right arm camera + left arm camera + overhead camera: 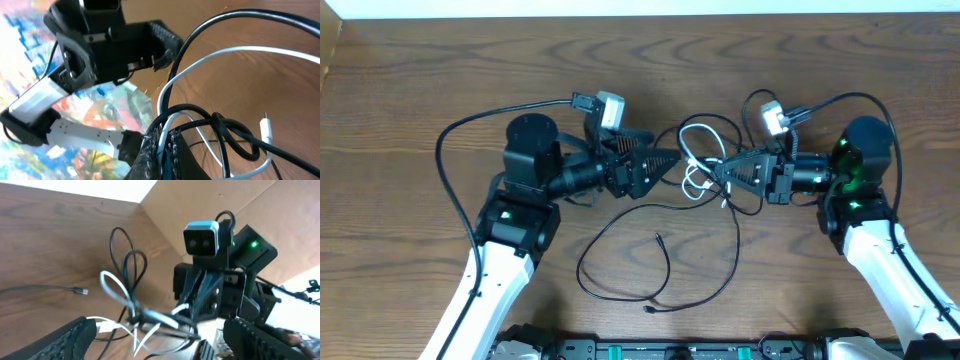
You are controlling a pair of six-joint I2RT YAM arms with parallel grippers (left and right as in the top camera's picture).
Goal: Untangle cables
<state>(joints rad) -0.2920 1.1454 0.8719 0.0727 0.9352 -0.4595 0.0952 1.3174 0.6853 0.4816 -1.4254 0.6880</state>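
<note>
- The cables (132, 315) are near the middle of the tabletop (400, 100), bunched in a knot between the two arms.
- The left gripper (160, 327) is open. Its two fingers stand wide apart at the bottom corners of the left wrist view, and the knot sits in the gap between them. I cannot tell whether either finger touches a strand.
- The right gripper (162, 142) is closed on the cables. In its own wrist view, black and white strands come straight out from between the pinched fingers.
- The two grippers point at each other across the knot, the left one from the left and the right one from the right, with their tips near each other.
- The white cord (240, 49) makes a few small loops inside the knot. One end carries a small white plug (265, 127) that hangs in the air beside the right gripper.
- The black cords (111, 245) form narrow upright-looking loops on the far side of the knot (seen from the left wrist).
- From the knot, black cord trails toward the front edge of the tabletop in a wide, loose curve.
- One plug end (658, 238) lies inside that curve, and a second end (650, 310) lies nearer the front edge.
- These trailing lengths lie flat on the wood, apart from both grippers.
</note>
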